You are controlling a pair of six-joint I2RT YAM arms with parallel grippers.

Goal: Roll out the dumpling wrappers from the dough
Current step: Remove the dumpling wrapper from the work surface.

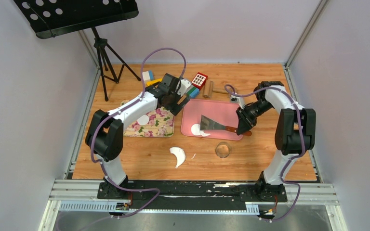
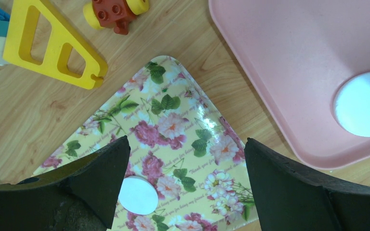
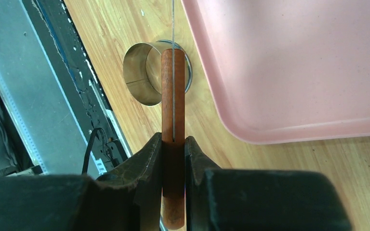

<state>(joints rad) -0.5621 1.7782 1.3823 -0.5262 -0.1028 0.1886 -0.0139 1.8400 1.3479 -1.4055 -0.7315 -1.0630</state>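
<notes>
The right gripper (image 3: 173,144) clenched the scraper handle (image 3: 173,96); the left gripper (image 2: 187,154) gaped empty; the wrapper (image 1: 198,129) in the near-left corner of the pink tray (image 1: 195,109) looked soft, best lifted under its edge.

One dumpling wrapper (image 1: 143,119) (image 2: 137,195), a thin, flat, white round disc, lies on the floral tray (image 1: 161,126) (image 2: 173,120), near its 9 o'clock side. A second dumpling wrapper (image 1: 197,129) (image 2: 363,104), equally flat and round, lies in the pink tray (image 1: 192,113) (image 2: 289,57) at its 7 o'clock corner, at 3 o'clock from the first. A small white lobe touches its 4 o'clock edge; whether the two are joined is unclear. The dough (image 1: 178,155), a matte white crescent scrap, lies flat on the bare wooden table (image 1: 250,159), at 7 o'clock from the second wrapper. A tiny dough crumb (image 1: 193,156) sits just beside the crescent at 3 o'clock.
</notes>
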